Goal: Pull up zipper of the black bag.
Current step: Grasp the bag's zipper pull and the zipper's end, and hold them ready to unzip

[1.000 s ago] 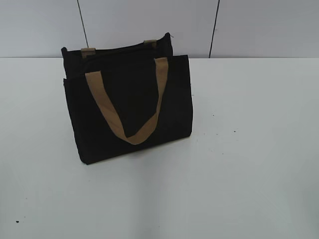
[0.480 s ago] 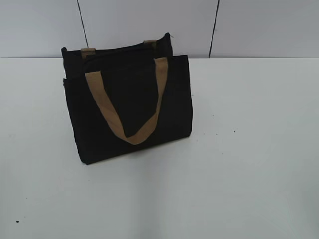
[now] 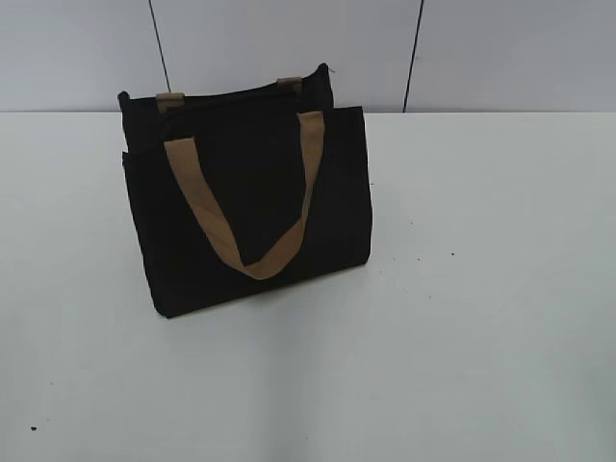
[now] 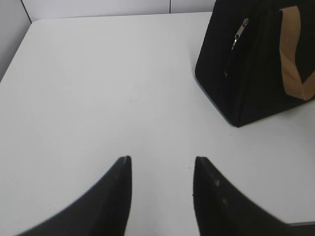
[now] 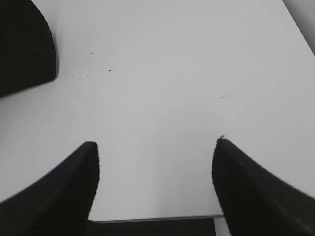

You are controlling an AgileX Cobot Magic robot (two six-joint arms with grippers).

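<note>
- White and flat, the surface [image 3: 481,318] fills most of the exterior view, with a pale grey wall [image 3: 289,48] behind it along the top of the frame.
- On the surface, left of the middle of that view, stands the black bag [image 3: 250,260]. It leans a bit, with its top toward the wall.
- One tan handle [image 3: 241,245] hangs down the front of the bag in a big loop. Two small tan bits show at the top edge behind it.
- In my left wrist view the bag [image 4: 256,78] sits in the upper right of the frame, with its narrow side toward me.
- On that narrow side I see the zipper [image 4: 240,33]. Its small shiny metal pull hangs near the top of the bag.
- My left pincer [image 4: 161,169] is at the bottom of that view. It is spread apart and has nothing in it. It is well apart from the bag.
- My right pincer [image 5: 155,152] is spread wide at the bottom of my right wrist view. It has nothing in it, and only white surface shows between its tips.
- A dark shape fills the upper left corner of that view. I cannot tell what it is.
</note>
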